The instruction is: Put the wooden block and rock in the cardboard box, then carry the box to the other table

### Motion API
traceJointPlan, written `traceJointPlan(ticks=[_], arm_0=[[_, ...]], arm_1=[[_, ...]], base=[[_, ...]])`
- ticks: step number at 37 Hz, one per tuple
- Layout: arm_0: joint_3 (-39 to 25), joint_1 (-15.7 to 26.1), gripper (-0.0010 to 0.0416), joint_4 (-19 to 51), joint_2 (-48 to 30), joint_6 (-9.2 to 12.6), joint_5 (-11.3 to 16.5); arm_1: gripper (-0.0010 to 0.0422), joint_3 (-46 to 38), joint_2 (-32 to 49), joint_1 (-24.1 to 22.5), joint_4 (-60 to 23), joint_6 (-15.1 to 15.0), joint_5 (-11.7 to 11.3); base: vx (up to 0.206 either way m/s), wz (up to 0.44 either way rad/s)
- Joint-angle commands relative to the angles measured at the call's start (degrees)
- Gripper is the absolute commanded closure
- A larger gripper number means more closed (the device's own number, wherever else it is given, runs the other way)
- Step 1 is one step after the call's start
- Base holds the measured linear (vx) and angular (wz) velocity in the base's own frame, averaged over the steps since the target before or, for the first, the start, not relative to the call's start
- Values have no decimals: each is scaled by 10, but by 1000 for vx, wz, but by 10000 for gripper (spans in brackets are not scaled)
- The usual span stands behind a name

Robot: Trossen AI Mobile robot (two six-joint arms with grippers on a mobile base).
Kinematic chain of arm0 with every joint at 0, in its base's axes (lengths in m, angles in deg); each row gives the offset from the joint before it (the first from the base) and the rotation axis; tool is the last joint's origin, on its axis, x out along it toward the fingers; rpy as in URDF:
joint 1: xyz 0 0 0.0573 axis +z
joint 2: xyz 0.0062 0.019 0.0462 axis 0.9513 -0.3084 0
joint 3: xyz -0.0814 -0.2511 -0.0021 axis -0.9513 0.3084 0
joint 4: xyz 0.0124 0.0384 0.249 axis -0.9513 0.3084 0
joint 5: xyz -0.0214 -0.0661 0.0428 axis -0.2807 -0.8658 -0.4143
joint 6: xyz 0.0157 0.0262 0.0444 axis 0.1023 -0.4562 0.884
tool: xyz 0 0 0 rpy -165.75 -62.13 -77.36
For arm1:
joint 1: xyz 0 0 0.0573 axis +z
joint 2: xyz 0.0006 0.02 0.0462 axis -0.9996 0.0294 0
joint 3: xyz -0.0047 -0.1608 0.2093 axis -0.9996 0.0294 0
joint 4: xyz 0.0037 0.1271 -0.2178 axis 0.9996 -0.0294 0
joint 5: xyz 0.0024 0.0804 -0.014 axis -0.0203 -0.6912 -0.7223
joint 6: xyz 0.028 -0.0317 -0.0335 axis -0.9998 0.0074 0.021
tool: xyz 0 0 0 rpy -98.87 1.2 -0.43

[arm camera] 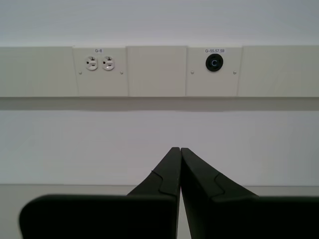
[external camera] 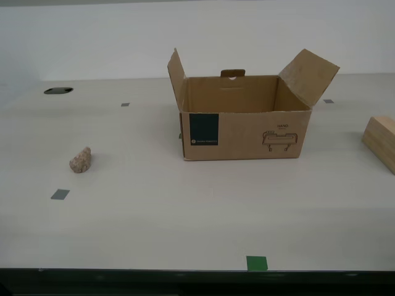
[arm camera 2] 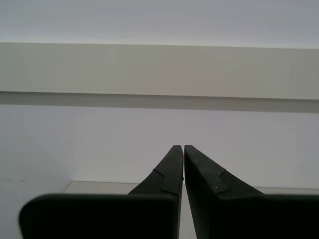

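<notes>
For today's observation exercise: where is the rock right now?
In the exterior view the rock lies on the table's left side, well left of the cardboard box, above a grey tape square.

Both pincers clear of the bench, cardboard box open-topped with upright flaps ringing its mouth, rock and wooden block well apart from it, bare surface between.

A smooth, matt cream table is seen under a box of brown matt cardboard, a rough beige-pink rock and a pale, layered wooden block.
</notes>
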Motion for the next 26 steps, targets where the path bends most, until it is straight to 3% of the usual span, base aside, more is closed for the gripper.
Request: traceJointPlan(ticks=[1, 20, 26], arm_0=[[0, 0, 406, 3, 0, 0, 0], [0, 0, 406, 5, 0, 0, 0], [0, 0, 406, 11, 0, 0, 0]], arm_1=[[412, 0, 0, 0, 3, -1, 0], [412, -5, 0, 0, -2, 2, 0], [413, -34, 0, 0, -71, 2, 0]], base=[[0, 0], [0, 0], [0, 0]])
